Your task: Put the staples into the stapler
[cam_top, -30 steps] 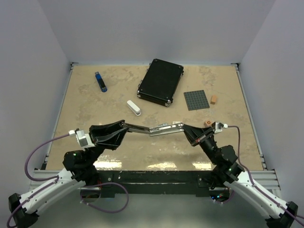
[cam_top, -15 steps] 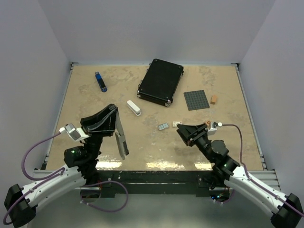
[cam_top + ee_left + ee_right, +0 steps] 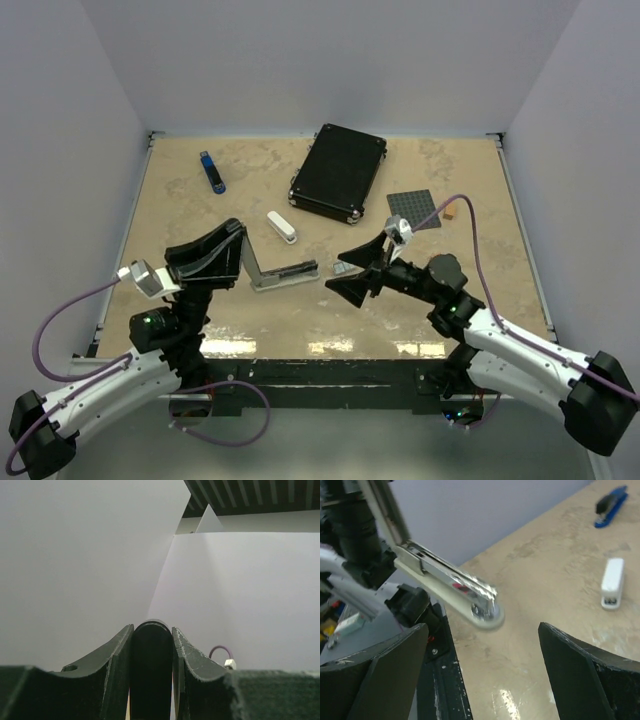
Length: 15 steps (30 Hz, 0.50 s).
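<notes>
The stapler [image 3: 284,273] is swung open: its metal magazine and pale base stick out in the air while its black top arm stands up from the hinge. My left gripper [image 3: 236,256] is shut on that black top arm [image 3: 151,675], which fills the gap between the fingers [image 3: 112,665]. My right gripper [image 3: 338,274] hovers wide open just right of the stapler's free end [image 3: 470,600] and holds nothing. A small grey piece [image 3: 343,267] lies beside its fingers. That piece is the staples.
A black case [image 3: 338,172] sits at the back centre, with a blue stapler [image 3: 211,171] at the back left and a small white stapler [image 3: 282,227] between them. A grey studded plate [image 3: 413,208] and an orange cube [image 3: 451,209] lie at the right.
My right gripper let go of the stapler's end, opened wide and swung to point left. The stapler dropped from its stretched-out hold, hung from my left gripper, and its base now sticks out in the air.
</notes>
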Tool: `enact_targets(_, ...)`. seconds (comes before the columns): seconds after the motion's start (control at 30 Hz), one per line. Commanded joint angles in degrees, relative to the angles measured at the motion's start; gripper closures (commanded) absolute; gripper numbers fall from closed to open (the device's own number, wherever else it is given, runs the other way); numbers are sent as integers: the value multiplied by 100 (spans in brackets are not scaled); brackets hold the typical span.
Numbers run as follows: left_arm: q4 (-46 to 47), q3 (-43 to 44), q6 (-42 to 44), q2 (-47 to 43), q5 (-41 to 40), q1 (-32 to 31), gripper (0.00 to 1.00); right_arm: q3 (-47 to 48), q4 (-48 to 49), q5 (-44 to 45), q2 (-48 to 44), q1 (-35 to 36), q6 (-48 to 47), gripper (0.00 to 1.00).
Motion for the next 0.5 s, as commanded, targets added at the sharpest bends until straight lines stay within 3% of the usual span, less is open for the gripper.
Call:
enact_targets(0.0, 334, 434, -334, 75, 477, 2, 100, 894, 320, -1694, 410, 22, -1641, 2)
enact_targets(0.23, 429, 584, -562, 470, 970, 2, 100, 1949, -157, -2714, 1174, 223, -2250, 3)
enact_targets(0.47, 1114, 584, -879, 919, 1480, -7, 100, 2424, 116, -2952, 2167, 812, -2320, 7)
